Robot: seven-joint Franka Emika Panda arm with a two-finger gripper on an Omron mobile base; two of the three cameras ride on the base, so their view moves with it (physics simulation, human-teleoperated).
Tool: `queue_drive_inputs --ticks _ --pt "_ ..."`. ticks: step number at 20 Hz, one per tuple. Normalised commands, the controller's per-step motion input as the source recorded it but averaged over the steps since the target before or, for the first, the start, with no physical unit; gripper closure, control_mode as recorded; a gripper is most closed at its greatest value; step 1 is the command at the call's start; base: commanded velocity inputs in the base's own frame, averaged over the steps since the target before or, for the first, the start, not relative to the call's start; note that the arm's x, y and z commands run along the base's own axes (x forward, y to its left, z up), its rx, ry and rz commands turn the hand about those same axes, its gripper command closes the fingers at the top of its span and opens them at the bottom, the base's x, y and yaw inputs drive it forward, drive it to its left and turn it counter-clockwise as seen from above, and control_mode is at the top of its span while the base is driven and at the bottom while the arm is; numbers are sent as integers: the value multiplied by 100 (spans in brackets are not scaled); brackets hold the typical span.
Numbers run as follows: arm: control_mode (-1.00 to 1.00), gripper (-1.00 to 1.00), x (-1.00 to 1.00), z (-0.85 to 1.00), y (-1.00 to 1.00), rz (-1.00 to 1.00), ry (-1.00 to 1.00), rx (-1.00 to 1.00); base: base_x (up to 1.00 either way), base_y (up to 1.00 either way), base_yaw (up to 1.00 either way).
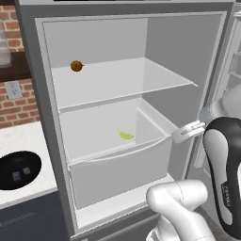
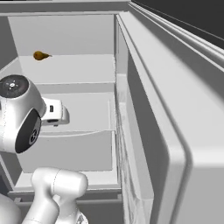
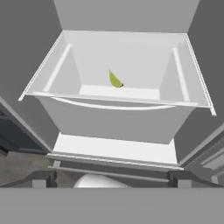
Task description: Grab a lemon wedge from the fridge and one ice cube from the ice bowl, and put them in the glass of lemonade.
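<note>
Hand view, pincer [image 3: 112, 178] wide open, empty, facing lemon wedge [image 3: 115, 80]

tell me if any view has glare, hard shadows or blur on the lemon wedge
Left base view: flat, even light, no glare; wedge small but sharp in the drawer. Hand view: wedge crisp, soft shading on drawer walls, no hard shadow.
</note>
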Motion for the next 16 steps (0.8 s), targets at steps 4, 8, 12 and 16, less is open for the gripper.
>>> queue_drive_inputs --ticks 4,8,12,16 --pt "100 -100 0 0 0 0 0 0 42 17 0" --pt "-100 -100 8 0 17 -2 5 0 6 3 0" --pt "-100 -100 10 -7 41 -18 3 -1 0 0 0" --pt "-100 -100 27 -21 44 -16 5 0 0 0 0"
